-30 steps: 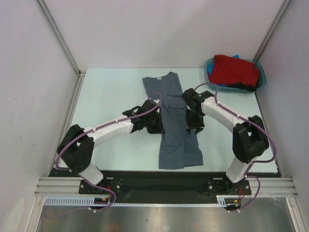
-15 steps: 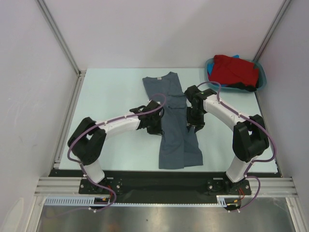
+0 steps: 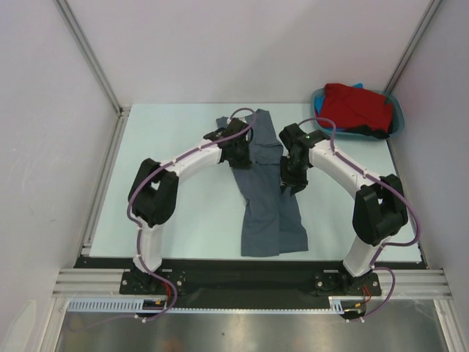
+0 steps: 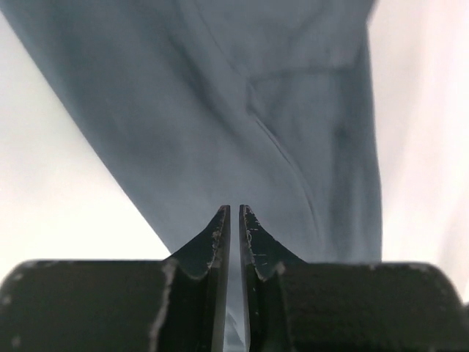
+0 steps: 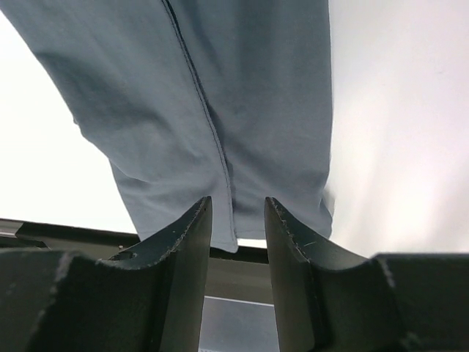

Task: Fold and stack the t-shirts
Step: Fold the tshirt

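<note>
Swinging off the trousers' left edge, the left gripper [image 4: 234, 213] is now sitting at the far, waistband end of the grey trousers, while the right gripper [image 5: 237, 202] is hardly budging over the right edge, jaws standing apart on nothing. Lefty's jaws are squeezing to a thin slit and I can't tell if cloth's caught, so any pull is risking dragging the long folded strip lying mid-table crooked, since nothing's pinning it. Meanwhile the red t-shirt [image 3: 355, 106] is waiting in the teal tub [image 3: 398, 116], far right corner.
</note>
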Available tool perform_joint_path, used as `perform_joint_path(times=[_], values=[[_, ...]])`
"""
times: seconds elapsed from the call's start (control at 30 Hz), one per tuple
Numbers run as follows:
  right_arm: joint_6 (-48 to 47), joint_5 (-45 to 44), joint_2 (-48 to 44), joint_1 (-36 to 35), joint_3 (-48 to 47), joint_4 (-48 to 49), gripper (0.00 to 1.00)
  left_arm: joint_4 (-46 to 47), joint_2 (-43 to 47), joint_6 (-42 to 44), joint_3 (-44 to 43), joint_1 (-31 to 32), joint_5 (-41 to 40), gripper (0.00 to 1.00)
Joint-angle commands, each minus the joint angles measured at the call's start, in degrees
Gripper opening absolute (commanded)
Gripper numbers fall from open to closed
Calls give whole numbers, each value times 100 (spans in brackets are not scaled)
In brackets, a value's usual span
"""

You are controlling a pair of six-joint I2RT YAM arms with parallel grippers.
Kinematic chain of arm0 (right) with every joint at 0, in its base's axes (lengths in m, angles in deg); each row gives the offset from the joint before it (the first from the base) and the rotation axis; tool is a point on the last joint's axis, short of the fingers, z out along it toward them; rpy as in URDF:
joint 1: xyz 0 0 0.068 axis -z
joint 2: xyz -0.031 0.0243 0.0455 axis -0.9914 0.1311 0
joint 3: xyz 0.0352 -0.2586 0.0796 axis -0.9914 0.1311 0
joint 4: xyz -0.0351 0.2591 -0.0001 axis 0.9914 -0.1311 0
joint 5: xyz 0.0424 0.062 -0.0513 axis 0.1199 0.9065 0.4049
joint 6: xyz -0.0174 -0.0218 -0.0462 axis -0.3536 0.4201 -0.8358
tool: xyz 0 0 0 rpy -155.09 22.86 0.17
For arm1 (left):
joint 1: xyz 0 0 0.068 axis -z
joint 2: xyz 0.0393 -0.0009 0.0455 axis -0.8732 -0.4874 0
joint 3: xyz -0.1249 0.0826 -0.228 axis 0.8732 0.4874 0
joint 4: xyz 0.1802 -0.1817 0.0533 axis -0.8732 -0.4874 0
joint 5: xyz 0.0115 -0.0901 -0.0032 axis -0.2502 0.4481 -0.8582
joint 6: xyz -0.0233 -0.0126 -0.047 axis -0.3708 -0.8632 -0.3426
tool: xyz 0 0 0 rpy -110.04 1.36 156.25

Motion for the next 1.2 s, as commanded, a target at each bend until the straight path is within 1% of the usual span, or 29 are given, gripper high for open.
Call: perform_joint_path(times=[0.0, 0.07, 0.13, 0.33, 0.4, 0.53, 0.67, 0.73, 0.97, 1.17], values=[[-70, 54, 78, 24, -238, -44, 40, -589, -388, 331, -557, -76, -354, 11], [-96, 71, 95, 15, -281, -70, 40, -905, -695, 436, -927, -94, -435, 10], [-105, 71, 130, 24, -308, -105, 40, -1021, -863, 525, -1199, -94, -514, 8], [-105, 71, 166, 24, -422, -211, 40, -1381, -1276, 613, -1656, -226, -602, 6], [-96, 80, 183, 24, -457, -237, 40, -1583, -1382, 683, -1806, -314, -628, 4], [-79, 63, 236, 24, -536, -316, 40, -2197, -1820, 955, -2472, -445, -988, 1], [-79, 54, 280, 15, -563, -378, 40, -2593, -2225, 1210, -3054, -551, -1138, 0], [-61, 63, 289, 24, -563, -395, 39, -2647, -2340, 1333, -3273, -595, -1138, 0], [-17, 98, 298, 15, -572, -439, 39, -2709, -2578, 1448, -3477, -806, -1042, 0], [0, 168, 403, 15, -580, -413, 39, -2209, -2297, 1316, -3249, -876, -313, 2]])
